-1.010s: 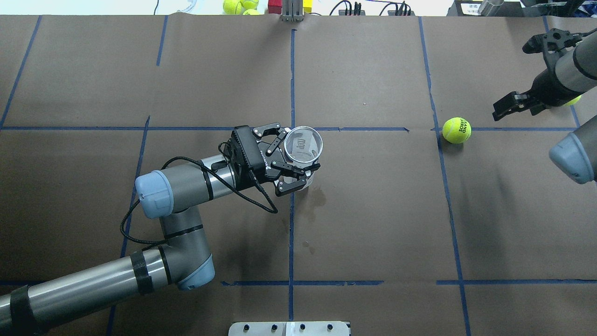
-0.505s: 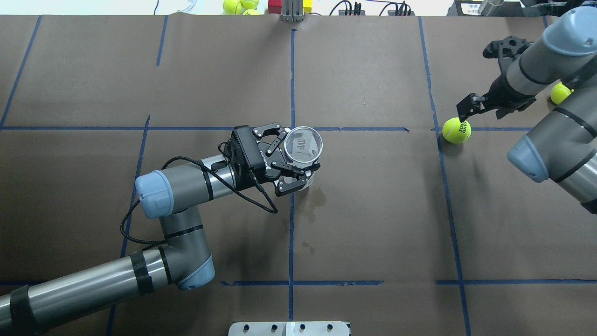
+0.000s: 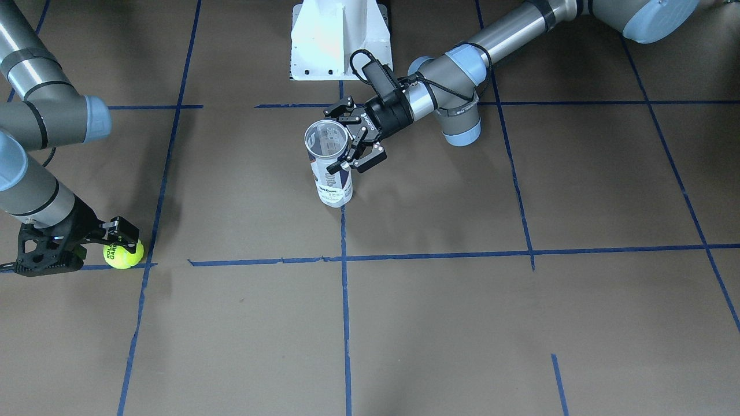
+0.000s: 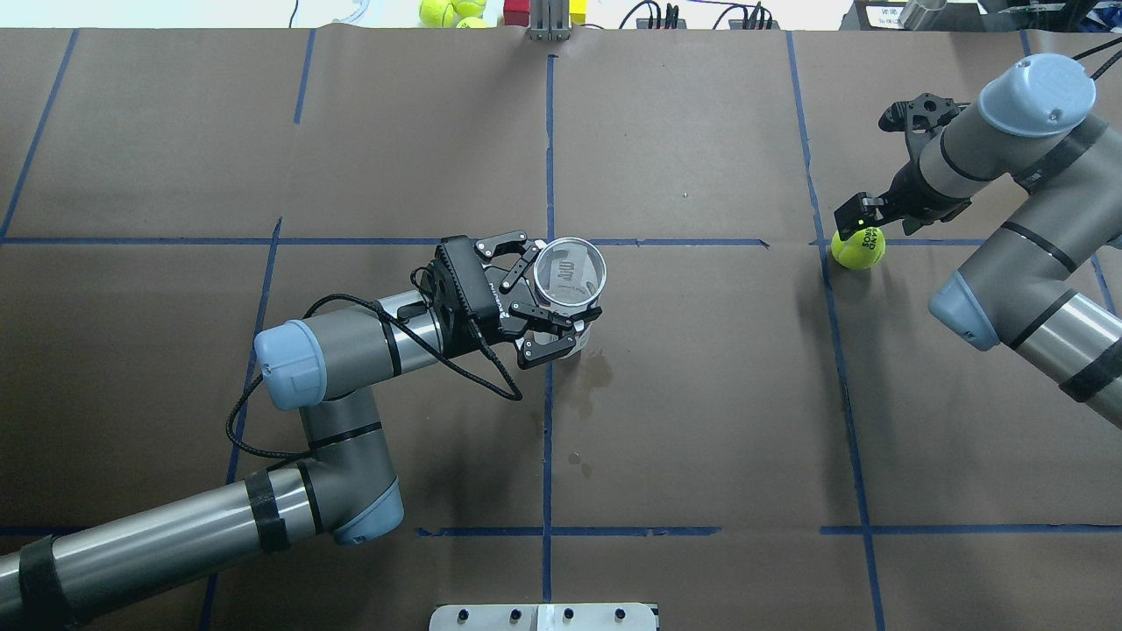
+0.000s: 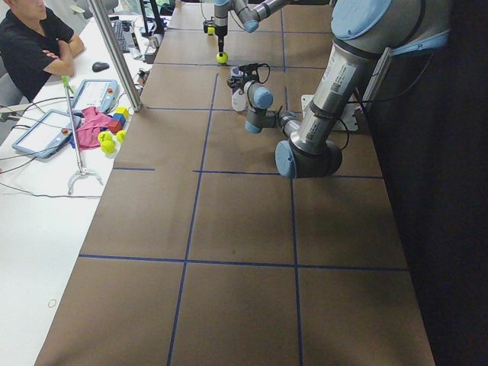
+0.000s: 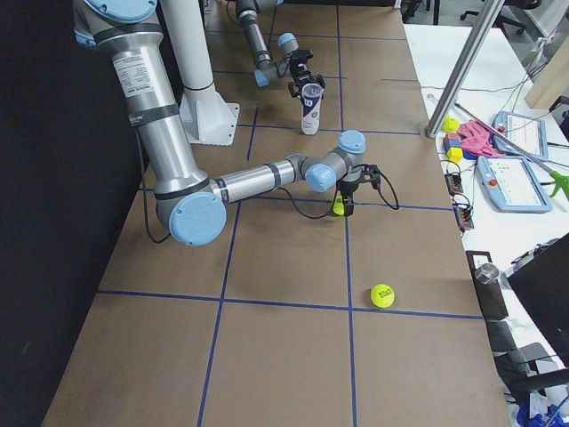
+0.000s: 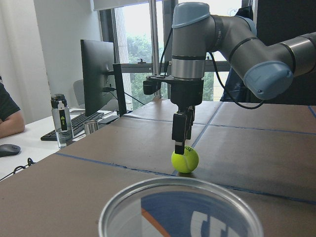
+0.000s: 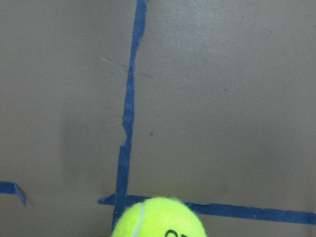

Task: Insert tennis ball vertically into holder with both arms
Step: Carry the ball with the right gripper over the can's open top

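At the table's robot-side edge a flat white metal mounting plate is sitting, centred. The table is wearing matte brown paper, gridded with blue tape.

From the near left corner the left arm is reaching in, a smooth grey-and-silver tube with light blue caps and a black cable looping off the wrist. The left gripper is lying level near the table's centre, its black linked fingers pressing both sides of the holder just under the rim, so it is clamping the can. The holder is standing upright, a clear plastic cylinder with its round mouth open upward and a navy, white and orange label lower down.

Farther out, toward the right end and past the midline toward the far edge, the tennis ball is resting on the paper by a tape crossing. It is fuzzy and neon yellow-green with black print, and well apart from the holder. The right arm is bending over it from the right end. The right gripper is pointing straight down with its tips at the ball's top. It is spread fully open; the fingers are lining up edge-on in the left wrist view.

Close to the right end a second ball is lying loose.

Beyond the far edge, spare yellow balls are sitting off the paper.
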